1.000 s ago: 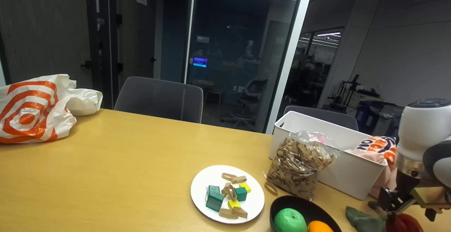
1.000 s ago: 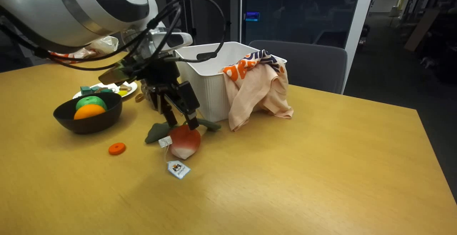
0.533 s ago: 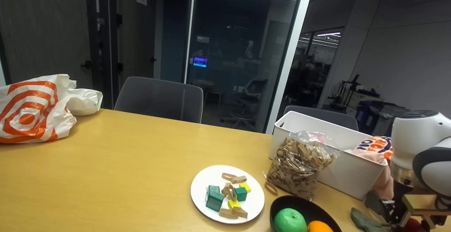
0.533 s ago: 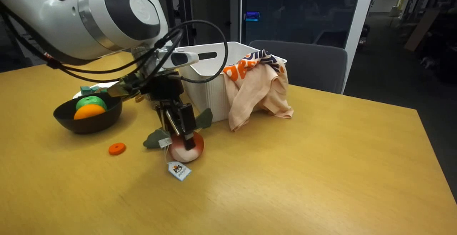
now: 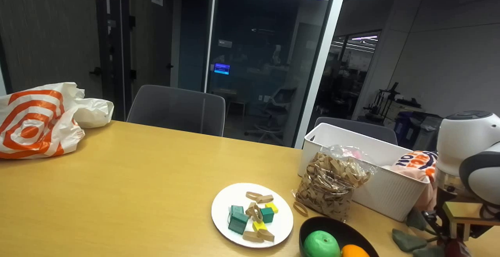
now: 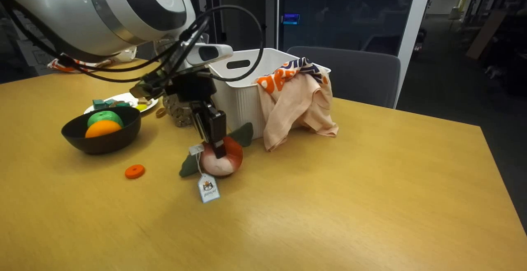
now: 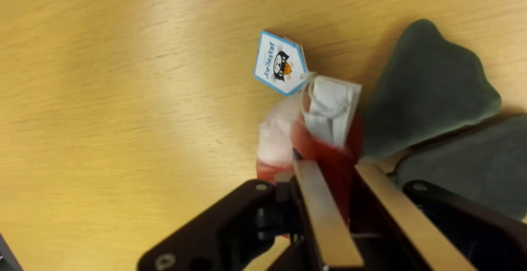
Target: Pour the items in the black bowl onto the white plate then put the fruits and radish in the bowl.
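The gripper clasps the radish around its body, apart from the black bowl it is presumably bound for, where a green fruit and an orange sit, the small items lying on the white plate likely to leave room.

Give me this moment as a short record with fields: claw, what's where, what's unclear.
claw: closed on red-and-white plush radish
round glossy black bowl: green round fruit and orange round fruit inside
flat round white plate: teal-green blocks, yellow blocks, tan loops
flat orange disc: on wooden table, outside bowl
unclear: whether radish is clear of table
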You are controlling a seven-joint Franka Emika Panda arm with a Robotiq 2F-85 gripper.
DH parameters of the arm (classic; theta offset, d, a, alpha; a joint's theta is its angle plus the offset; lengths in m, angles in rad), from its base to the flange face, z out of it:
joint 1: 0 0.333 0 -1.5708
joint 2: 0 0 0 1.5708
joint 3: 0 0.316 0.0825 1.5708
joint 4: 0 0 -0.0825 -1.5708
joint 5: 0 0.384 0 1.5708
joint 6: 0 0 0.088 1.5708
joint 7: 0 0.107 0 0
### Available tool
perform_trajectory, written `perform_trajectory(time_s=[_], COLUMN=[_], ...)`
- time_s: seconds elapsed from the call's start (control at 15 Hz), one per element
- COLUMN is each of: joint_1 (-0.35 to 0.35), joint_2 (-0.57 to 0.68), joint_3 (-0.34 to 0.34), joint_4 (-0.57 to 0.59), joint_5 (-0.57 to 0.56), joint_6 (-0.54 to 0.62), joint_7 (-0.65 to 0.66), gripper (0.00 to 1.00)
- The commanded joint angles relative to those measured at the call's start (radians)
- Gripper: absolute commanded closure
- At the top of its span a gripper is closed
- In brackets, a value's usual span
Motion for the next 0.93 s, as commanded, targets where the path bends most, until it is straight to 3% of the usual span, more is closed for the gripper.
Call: perform_trajectory(time_s=[0.0,0.47,0.87], joint_1=[0.027,0.156,0.284], joint_2=[-0.135,-0.303,-0.323], joint_3=[0.001,0.022,0.009], joint_4=[-0.029,-0.049,-0.035], joint_5=[0.035,0.429,0.685], joint_6=[-0.003,-0.033,-0.087], joint_7=[-0.05,-0.522,-0.841], gripper=[0.91,0.94,0.94])
